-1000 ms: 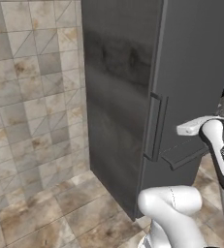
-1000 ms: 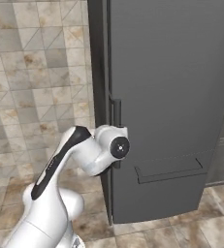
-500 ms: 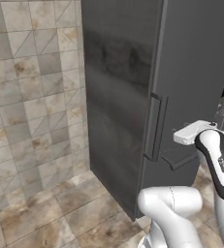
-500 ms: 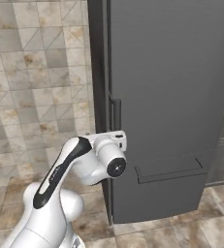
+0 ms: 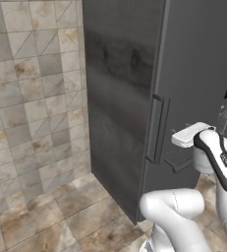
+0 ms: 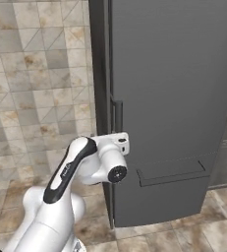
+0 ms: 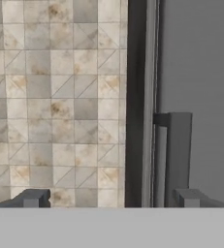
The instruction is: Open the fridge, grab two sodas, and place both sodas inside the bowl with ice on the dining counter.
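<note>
Standing shut, the fridge [image 5: 134,98] fills the centre and right of the left base view, its door seam unbroken and its long vertical handle [image 5: 157,129] at mid-frame, just left of the white hand. In the right base view the same dark cabinet takes up the right two thirds, with the handle [image 6: 116,115] at centre-left, directly above the hand.

Compared with a second ago, the wrist has dropped. In the left base view the white hand sat at about the level of the handle's lower end; now it lies a little lower and further left, above the bar's bottom bracket. In the right base view the round wrist joint has slid down and slightly left, from just under the handle to lower against the door front. The fridge, the tiled wall and the floor sit in the same places in both base views.

In the hand view the gripper [image 7: 111,198] is spread wide, nothing between its tips: one finger [image 7: 33,197] at lower left against the tiled wall, the other at lower right under the handle [image 7: 177,145], which runs up the right half of the frame.
</note>
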